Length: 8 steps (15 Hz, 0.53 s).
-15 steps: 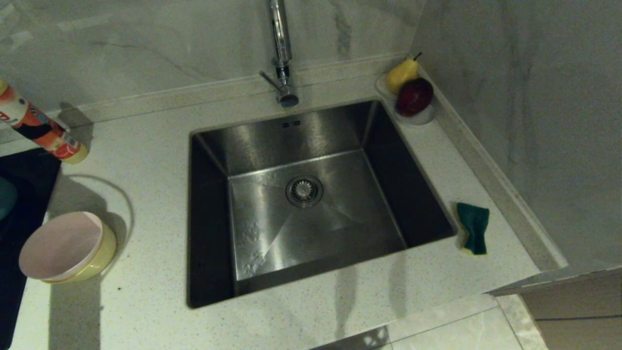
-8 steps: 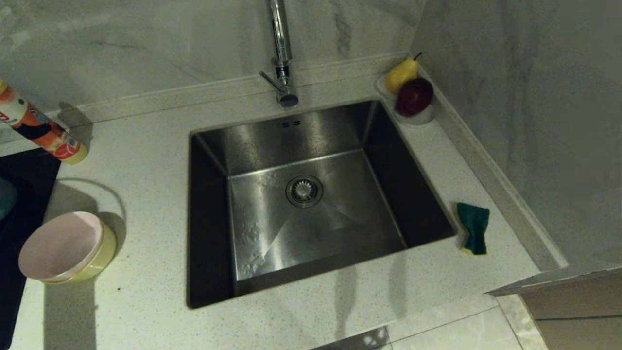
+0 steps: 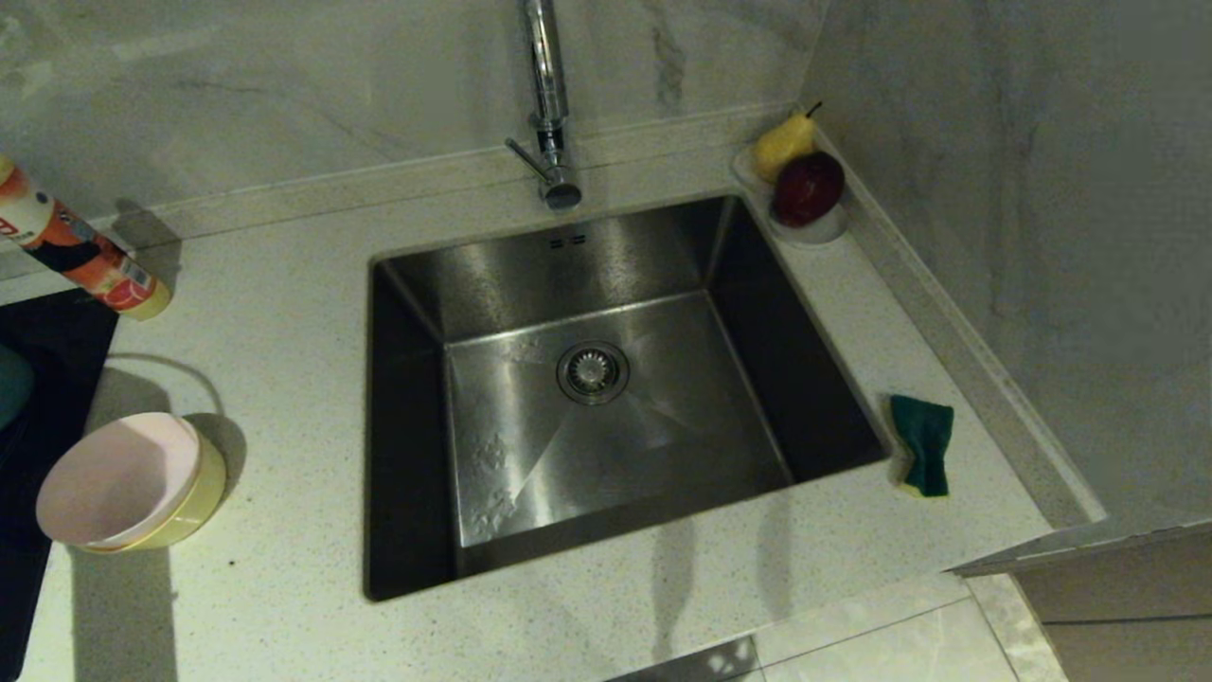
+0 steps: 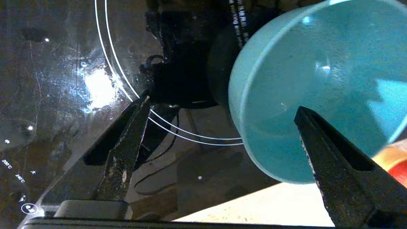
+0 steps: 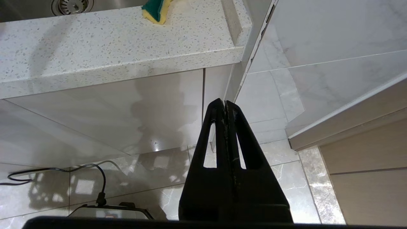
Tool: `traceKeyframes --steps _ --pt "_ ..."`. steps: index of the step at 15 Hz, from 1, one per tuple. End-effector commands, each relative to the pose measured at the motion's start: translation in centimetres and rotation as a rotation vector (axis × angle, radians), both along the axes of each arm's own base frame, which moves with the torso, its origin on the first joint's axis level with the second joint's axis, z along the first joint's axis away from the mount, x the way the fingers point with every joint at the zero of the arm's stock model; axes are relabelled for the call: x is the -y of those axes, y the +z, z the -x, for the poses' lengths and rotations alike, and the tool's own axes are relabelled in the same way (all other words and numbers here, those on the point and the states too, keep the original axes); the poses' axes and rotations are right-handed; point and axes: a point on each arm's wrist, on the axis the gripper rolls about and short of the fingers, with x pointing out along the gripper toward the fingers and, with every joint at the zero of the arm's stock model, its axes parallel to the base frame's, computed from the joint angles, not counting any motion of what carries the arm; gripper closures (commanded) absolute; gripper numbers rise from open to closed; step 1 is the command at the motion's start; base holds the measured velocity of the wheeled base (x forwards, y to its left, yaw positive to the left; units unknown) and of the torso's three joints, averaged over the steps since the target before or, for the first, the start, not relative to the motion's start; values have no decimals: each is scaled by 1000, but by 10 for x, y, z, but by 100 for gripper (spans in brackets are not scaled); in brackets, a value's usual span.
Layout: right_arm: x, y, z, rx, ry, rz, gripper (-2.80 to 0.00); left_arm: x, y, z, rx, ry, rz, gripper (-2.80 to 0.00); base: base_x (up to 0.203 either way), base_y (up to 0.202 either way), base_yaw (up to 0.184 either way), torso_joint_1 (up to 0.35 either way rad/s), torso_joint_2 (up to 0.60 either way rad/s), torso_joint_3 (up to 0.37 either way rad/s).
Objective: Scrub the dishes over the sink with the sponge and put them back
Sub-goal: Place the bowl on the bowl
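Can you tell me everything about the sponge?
The sponge is a small rectangle with a dark green scrubby top on yellow foam, slightly bent. It lies flat on the speckled pale counter just beside the right rim of the sink, near the wall. Nothing holds or touches it; no pincer is near.

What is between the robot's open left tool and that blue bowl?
Nothing visible. The left tool hangs open over the dark cooktop, and one finger already shows in front of the light blue bowl; the other is beside it, with no object between.
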Motion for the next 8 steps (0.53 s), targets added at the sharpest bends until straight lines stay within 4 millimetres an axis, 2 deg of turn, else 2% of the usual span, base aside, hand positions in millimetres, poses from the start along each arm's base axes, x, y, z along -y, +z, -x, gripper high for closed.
traceKeyframes --steps 1,8 --pt "0 0 0 -2 0 0 0 -2 -5 -1 -7 2 17 -280 0 0 0 0 0 0" --pt "0 0 0 0 0 0 0 -12 -29 -8 -53 17 60 -280 0 0 0 0 0 0"
